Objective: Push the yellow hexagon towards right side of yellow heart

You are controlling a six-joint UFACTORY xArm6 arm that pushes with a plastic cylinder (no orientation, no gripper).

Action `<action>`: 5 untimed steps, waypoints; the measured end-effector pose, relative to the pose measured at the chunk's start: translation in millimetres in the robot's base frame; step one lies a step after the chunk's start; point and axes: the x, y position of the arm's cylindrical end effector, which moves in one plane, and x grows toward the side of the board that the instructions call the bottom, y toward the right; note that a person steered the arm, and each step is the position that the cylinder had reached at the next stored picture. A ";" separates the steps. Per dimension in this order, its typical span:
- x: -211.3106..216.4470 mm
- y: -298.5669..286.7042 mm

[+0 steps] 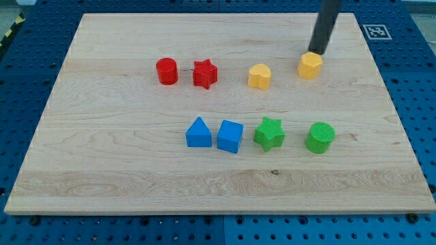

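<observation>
Claw? No claw shows on this arm, so I cannot tell of any grip; it ends in a dark rod that comes down from the view's top right, leaning a little. My tip (317, 52) sits right at the top edge of the yellow hexagon (310, 66), touching it or nearly so.

That hexagon lies in the upper right of the wooden board (102, 170), to the right of the yellow heart (259, 76), with a gap between them. Left of the heart are a red star (204, 73) and a red cylinder (167, 71).

Lower down, in a row, sit a blue triangle-like block (198, 133), a blue cube (229, 136), a green star (270, 133) and a green cylinder (319, 137).

A black-and-white square marker (375, 31) is just outside the board's top right corner. I can read no words.
</observation>
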 end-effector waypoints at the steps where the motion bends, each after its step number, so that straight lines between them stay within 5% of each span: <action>1: 15.0 28.3; 5: 28.2 9.4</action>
